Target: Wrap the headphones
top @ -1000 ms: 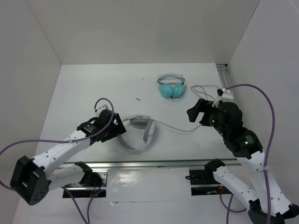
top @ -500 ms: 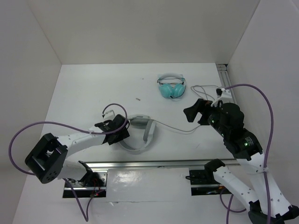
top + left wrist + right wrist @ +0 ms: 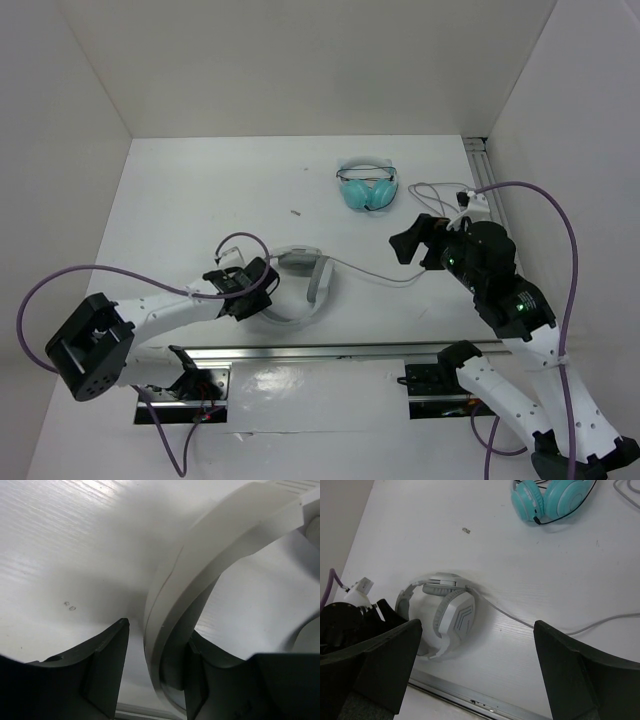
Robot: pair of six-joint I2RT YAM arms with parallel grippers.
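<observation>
Left wrist view: the left gripper (image 3: pixel 157 630) straddles the headband (image 3: pixel 210 545), half-open, apparently not yet pinching. The right gripper (image 3: pixel 412 238) gapes empty. The headphones (image 3: pixel 455 615) lie flat on the table (image 3: pixel 200 200). The band should handle light, stiff and slick, the best hold; the cable (image 3: pixel 370 275) looks limp.

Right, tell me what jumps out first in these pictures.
The large white over-ear headphones with grey pads lie near the front edge of the table, the left gripper straddling their wide headband. The right gripper hangs open near the thin pale cable to the right, and small teal headphones sit further back.
</observation>
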